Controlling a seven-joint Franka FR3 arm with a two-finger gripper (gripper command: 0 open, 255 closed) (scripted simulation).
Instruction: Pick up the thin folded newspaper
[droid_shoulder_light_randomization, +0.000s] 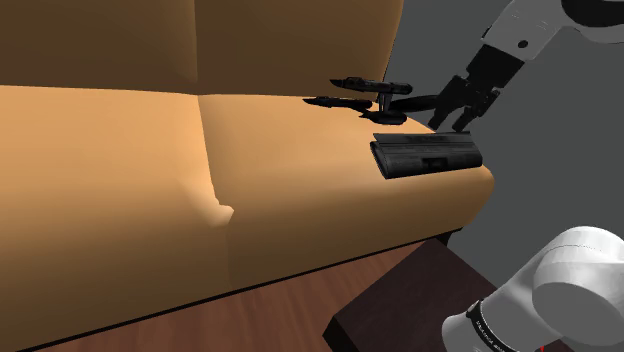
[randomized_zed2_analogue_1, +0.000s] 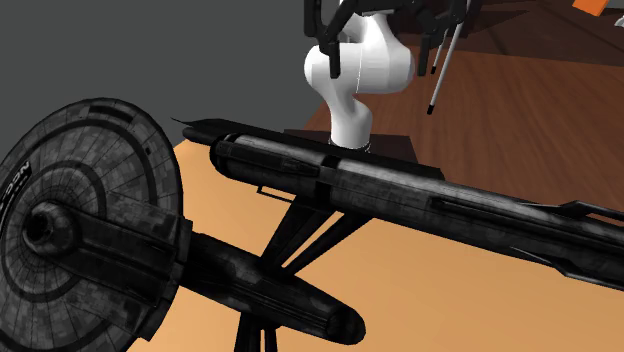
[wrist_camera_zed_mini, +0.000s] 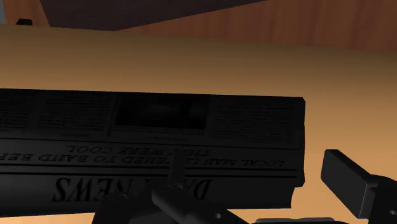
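Orange sofa cushion (droid_shoulder_light_randomization: 300, 190): dark folded newspaper (droid_shoulder_light_randomization: 428, 155) lies flat just below the gripper (droid_shoulder_light_randomization: 450, 122), fingers (wrist_camera_zed_mini: 347, 181) spread apart, not clasping it.

The newspaper (droid_shoulder_light_randomization: 428, 155) lay flat on the sofa's seat cushion (droid_shoulder_light_randomization: 300, 200), at the cushion's end toward the shoulder view's right. Behind it, toward the backrest (droid_shoulder_light_randomization: 290, 45), a starship model (droid_shoulder_light_randomization: 365, 98) stood on the same cushion, apart from the paper. The gripper (droid_shoulder_light_randomization: 450, 126) hung just above the newspaper's rear edge, beside the model. The stand (droid_shoulder_light_randomization: 400, 300) sat on the floor (droid_shoulder_light_randomization: 290, 305) before the sofa.
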